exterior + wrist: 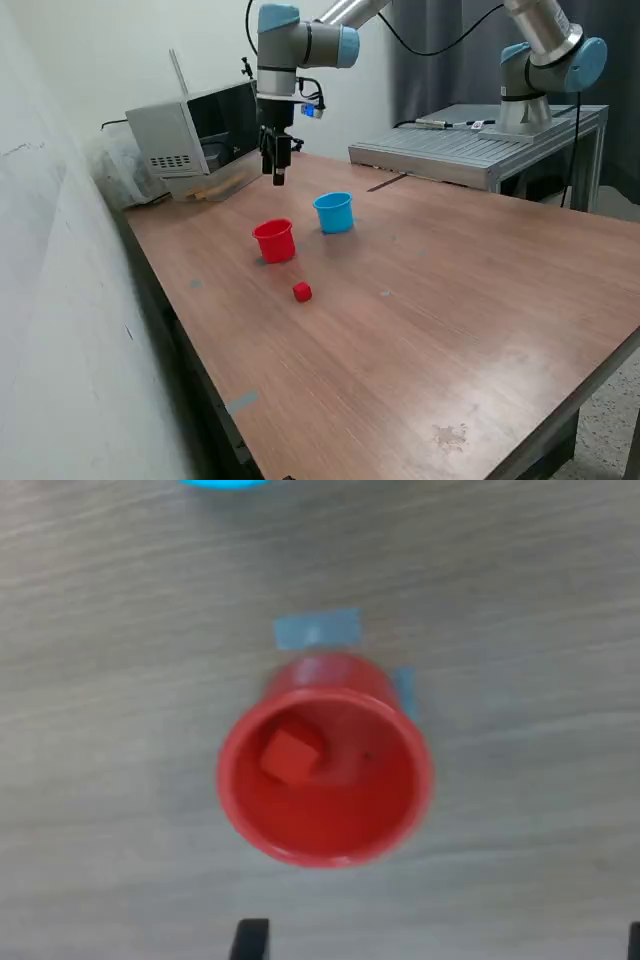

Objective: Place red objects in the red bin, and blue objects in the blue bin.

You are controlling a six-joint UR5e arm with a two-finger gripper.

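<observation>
The red bin (274, 241) is a small red cup standing on the wooden table (430, 330). Seen from above in the wrist view, the red bin (325, 770) holds one red cube (290, 755). Another red cube (302, 292) lies on the table just in front of the cup. The blue bin (334, 212), a light blue cup, stands beside the red one, and only its rim (225, 483) shows in the wrist view. No blue cubes are in view. My gripper (277, 168) hangs above the red bin, open and empty, its dark fingertips (250, 940) wide apart.
A white box-shaped appliance (195, 135) sits at the table's back on the exterior view's left. A grey metal platform (460, 150) carrying a second arm's base (540, 70) stands at the back right. Blue tape patches (317, 630) mark the table by the red cup.
</observation>
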